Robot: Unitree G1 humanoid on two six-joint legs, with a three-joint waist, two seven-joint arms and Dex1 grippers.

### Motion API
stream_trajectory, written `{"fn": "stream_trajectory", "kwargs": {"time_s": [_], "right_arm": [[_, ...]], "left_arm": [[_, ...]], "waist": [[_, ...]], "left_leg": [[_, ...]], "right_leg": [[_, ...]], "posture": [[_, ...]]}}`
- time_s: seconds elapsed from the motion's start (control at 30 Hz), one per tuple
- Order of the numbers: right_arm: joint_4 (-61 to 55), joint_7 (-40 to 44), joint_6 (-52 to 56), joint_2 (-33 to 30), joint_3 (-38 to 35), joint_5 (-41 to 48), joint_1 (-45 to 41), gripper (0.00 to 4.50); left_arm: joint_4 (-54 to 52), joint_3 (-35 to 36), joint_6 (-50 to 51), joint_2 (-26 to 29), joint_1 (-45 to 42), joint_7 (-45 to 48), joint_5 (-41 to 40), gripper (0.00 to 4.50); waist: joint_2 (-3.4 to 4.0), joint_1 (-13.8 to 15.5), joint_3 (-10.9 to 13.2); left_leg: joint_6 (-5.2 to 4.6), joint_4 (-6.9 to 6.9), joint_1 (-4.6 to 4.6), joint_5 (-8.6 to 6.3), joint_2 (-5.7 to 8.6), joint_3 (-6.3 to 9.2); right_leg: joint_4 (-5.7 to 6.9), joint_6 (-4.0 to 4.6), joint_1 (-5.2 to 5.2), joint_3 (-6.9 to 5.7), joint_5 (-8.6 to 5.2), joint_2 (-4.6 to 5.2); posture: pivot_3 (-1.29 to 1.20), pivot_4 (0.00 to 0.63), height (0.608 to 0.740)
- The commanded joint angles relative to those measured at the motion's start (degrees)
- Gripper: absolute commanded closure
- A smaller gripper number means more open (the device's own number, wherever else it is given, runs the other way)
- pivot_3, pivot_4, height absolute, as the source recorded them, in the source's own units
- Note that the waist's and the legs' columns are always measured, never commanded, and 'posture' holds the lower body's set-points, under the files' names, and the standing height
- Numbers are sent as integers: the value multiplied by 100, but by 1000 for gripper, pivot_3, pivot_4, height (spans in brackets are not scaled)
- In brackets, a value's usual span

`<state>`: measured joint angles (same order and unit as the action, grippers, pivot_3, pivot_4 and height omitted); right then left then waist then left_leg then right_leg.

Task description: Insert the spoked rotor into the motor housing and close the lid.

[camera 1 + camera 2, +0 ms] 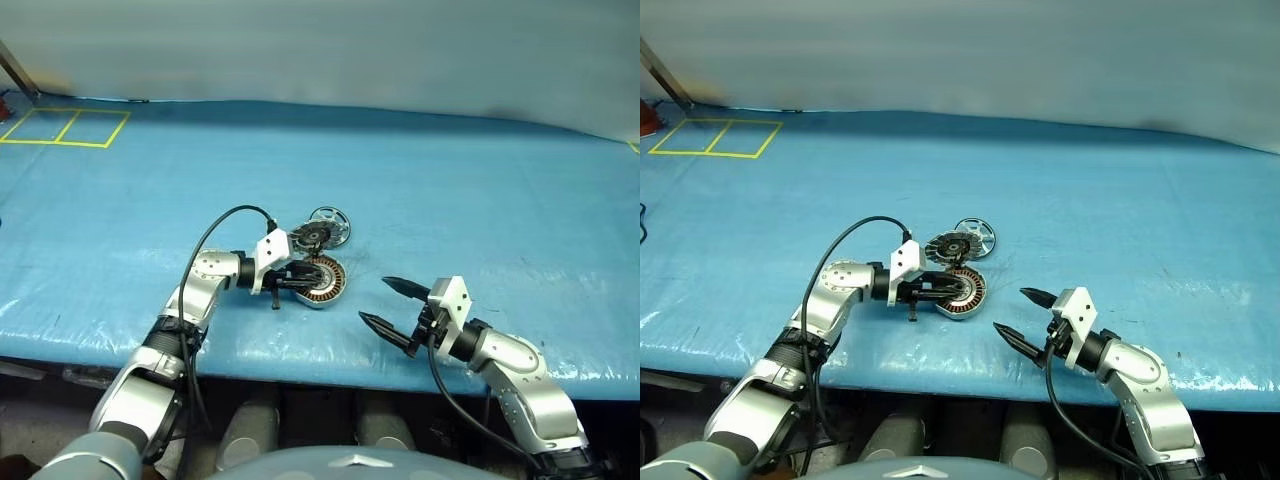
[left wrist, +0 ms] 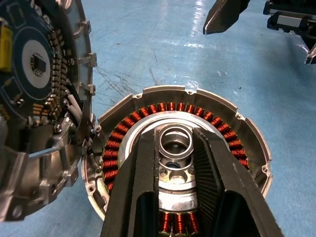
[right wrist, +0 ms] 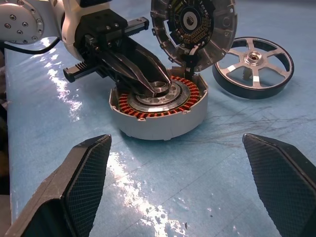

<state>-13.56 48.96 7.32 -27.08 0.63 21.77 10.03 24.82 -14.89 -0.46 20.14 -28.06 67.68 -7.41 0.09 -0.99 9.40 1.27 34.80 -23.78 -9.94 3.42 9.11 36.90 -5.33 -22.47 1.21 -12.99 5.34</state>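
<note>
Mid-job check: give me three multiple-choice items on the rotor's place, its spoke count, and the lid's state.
1. Where is the spoked rotor?
A. inside the motor housing
B. on the table beside the housing
C. in the right claw

2. How many spokes does it have?
A. three
B. six
C. eight

3. The lid is:
A. shut flat
B. standing open
C. detached on the table

Answers: 1 B, it lies on the blue table next to the motor housing. 2 B, six silver spokes show. 3 B, it stands up at the housing's edge, its inside showing.
</note>
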Motion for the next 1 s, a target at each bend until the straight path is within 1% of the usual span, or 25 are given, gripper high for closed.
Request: {"fn": "stream_trajectory", "kwargs": {"time_s": [0.03, 0.47, 0.63, 0.77, 1.0], "right_arm": [[-30, 71, -201, -14, 1, -18, -83, 0], [113, 15, -379, -10, -21, -146, -111, 0], [145, 3, -406, -3, -27, -171, -106, 0], [204, -5, -454, 8, -11, -209, -131, 0], [247, 5, -489, 15, 0, -229, -159, 0]], "left_arm": [[-115, 1, 36, 80, 27, 19, 24, 3861], [33, -49, 96, 40, -67, 12, 78, 3861], [63, 4, -177, 73, -74, -129, 168, 3861], [-43, 64, 83, 39, -57, 101, -99, 3861], [-49, 85, 136, 49, -59, 133, -105, 3861]], "waist": [[0, -2, 0], [0, -2, 0], [0, -3, 0], [0, -4, 0], [0, -5, 0]], "left_leg": [[0, 1, 0, 0, 0, 0], [0, 6, 0, 0, 0, 0], [0, 8, 0, 0, 1, 0], [0, 11, -1, 0, 1, 0], [0, 13, -1, 0, 1, 0]], "right_leg": [[0, 0, 0, 0, 0, 0], [1, -2, 3, 0, 1, 0], [1, -3, 3, 0, 2, 0], [2, -3, 3, 0, 2, -1], [3, -4, 4, 0, 3, -1]], "posture": [[0, 150, 740], [0, 150, 740], [0, 150, 740], [0, 150, 740], [0, 150, 740]]}}
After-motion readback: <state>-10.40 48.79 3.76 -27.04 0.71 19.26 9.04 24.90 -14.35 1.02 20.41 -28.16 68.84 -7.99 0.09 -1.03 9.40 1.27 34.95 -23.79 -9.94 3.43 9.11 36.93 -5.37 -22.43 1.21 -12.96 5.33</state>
